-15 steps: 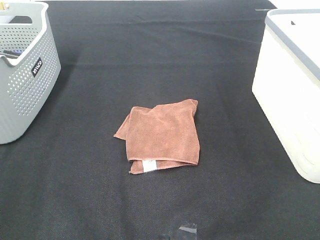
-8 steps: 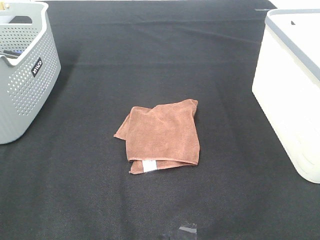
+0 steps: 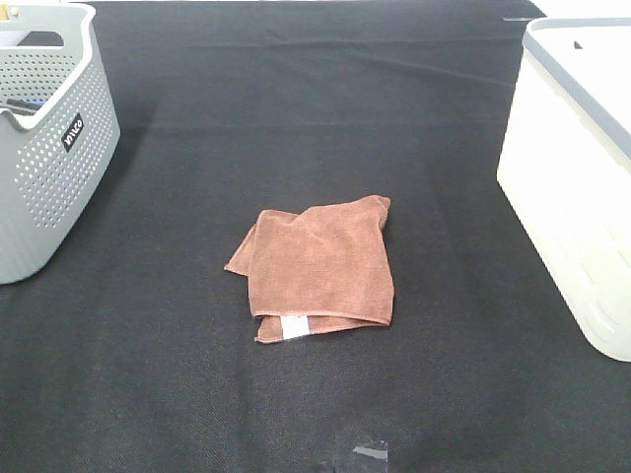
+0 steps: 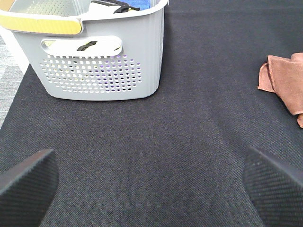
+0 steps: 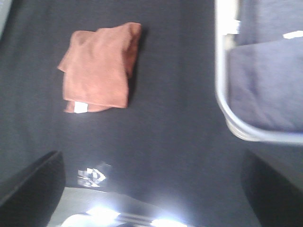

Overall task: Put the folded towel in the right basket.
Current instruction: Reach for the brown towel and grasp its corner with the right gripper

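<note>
The folded towel (image 3: 318, 266) is a reddish-brown cloth with a small white tag, lying on the black cloth in the middle of the table. It also shows in the right wrist view (image 5: 98, 68) and at the edge of the left wrist view (image 4: 286, 82). The right basket (image 3: 582, 168), a white bin with a grey rim, stands at the right edge; its rim shows in the right wrist view (image 5: 222, 90). My left gripper (image 4: 149, 189) is open and empty above bare cloth near the grey basket. My right gripper (image 5: 151, 189) is open and empty, well short of the towel. Neither arm shows in the exterior view.
A grey perforated basket (image 3: 49, 138) with a black label stands at the left back and holds several items; it also shows in the left wrist view (image 4: 99, 52). A strip of clear tape (image 3: 370, 451) lies at the cloth's front edge.
</note>
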Available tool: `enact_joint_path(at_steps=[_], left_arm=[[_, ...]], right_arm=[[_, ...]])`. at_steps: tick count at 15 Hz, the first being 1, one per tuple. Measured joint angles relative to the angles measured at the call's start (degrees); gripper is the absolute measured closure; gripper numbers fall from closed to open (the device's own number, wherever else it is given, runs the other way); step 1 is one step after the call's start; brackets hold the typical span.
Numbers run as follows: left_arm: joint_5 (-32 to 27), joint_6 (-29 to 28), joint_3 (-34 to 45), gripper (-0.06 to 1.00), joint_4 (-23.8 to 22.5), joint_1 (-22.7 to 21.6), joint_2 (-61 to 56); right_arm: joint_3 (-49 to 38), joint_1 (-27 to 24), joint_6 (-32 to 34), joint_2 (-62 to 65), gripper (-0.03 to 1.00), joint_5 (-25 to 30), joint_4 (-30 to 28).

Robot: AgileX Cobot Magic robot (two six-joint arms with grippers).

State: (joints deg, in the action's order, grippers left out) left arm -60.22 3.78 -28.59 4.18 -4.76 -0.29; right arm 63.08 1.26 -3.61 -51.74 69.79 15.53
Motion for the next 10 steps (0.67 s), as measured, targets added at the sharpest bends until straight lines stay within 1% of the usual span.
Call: enact_joint_path(at_steps=[4, 5, 7, 8, 10], left_arm=[[0.0, 0.0, 0.0, -0.04, 0.0, 0.0, 0.0], [0.0, 0.0, 0.0, -0.04, 0.0, 0.0, 0.0], [0.0, 0.0, 0.0, -0.04, 0.0, 0.0, 0.0], [0.0, 0.0, 0.0, -0.04, 0.0, 0.0, 0.0], [0.0, 0.0, 0.0, -0.04, 0.0, 0.0, 0.0]], right_arm=[[2.9, 0.2, -1.9, -11.1, 0.00, -0.1, 6.6], [2.9, 1.9, -1.9, -15.5, 0.00, -1.5, 6.8], [2.9, 7.7, -1.3, -22.8, 0.00, -6.7, 6.9], [2.9, 7.7, -1.3, -22.8, 0.00, -6.7, 6.9], [2.9, 11.5, 0.2, -30.9, 0.00, -10.9, 7.2]])
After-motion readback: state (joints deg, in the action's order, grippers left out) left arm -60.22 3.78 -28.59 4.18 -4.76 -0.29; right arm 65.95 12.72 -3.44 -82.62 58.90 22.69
